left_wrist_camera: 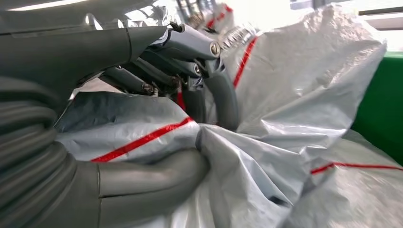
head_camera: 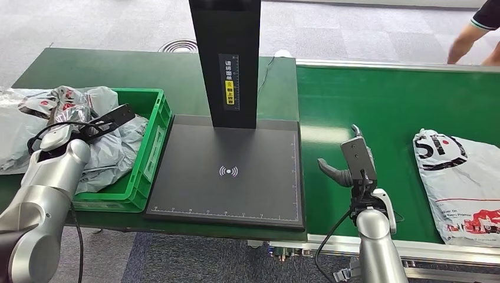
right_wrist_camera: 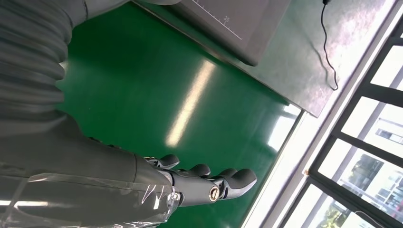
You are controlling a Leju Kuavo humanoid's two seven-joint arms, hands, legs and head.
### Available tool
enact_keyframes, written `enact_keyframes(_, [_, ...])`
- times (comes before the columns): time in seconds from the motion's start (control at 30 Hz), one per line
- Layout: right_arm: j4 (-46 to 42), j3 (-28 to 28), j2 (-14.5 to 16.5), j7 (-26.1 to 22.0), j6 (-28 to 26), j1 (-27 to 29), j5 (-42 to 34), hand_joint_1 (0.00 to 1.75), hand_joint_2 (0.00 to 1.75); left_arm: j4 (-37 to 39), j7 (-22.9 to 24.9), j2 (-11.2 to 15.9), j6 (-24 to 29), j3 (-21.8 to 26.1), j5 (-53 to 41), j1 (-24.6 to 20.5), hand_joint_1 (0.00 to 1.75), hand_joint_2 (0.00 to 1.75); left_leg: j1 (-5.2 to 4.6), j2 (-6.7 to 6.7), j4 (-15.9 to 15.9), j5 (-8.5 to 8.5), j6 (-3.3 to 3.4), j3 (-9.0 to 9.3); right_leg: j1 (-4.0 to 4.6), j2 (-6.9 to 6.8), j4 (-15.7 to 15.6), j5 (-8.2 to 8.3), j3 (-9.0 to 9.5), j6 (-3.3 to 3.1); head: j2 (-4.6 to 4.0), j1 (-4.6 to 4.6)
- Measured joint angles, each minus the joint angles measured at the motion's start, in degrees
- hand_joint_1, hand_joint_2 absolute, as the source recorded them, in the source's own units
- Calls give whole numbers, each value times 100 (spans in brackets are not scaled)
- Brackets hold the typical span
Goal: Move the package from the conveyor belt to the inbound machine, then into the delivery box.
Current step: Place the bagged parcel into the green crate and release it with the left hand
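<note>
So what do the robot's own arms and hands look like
Both arms are smooth silver tubes with rounded joints. The right robot hand has a flat dark grey back plate, a thick grey thumb and dark fingers; a thin black cable hangs below its wrist. The left robot hand is dark grey too, with ribbed grey wrist cover.

A person's arm point(head_camera: 471, 36) reaches in beyond the belt's far edge. A black cable point(head_camera: 266, 73) trails across the dark green table point(head_camera: 118, 68).

Bare conveyor belt point(head_camera: 377, 106) beside black post point(head_camera: 227, 59)
</note>
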Motion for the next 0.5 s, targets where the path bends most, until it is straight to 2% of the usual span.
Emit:
enact_keyframes(0.33, [-17,66,0,8,-2,16,2,0,175,5,778,69,786,-92,-74,-7,0,175,0,0,0,0,0,1,0,1,0,0,0,0,0,1])
enact_keyframes(0.5, [-47,68,0,16,-5,24,1,0,175,5,876,107,993,-119,-75,-2,0,175,0,0,0,0,0,0,0,1,0,0,-1,0,0,0])
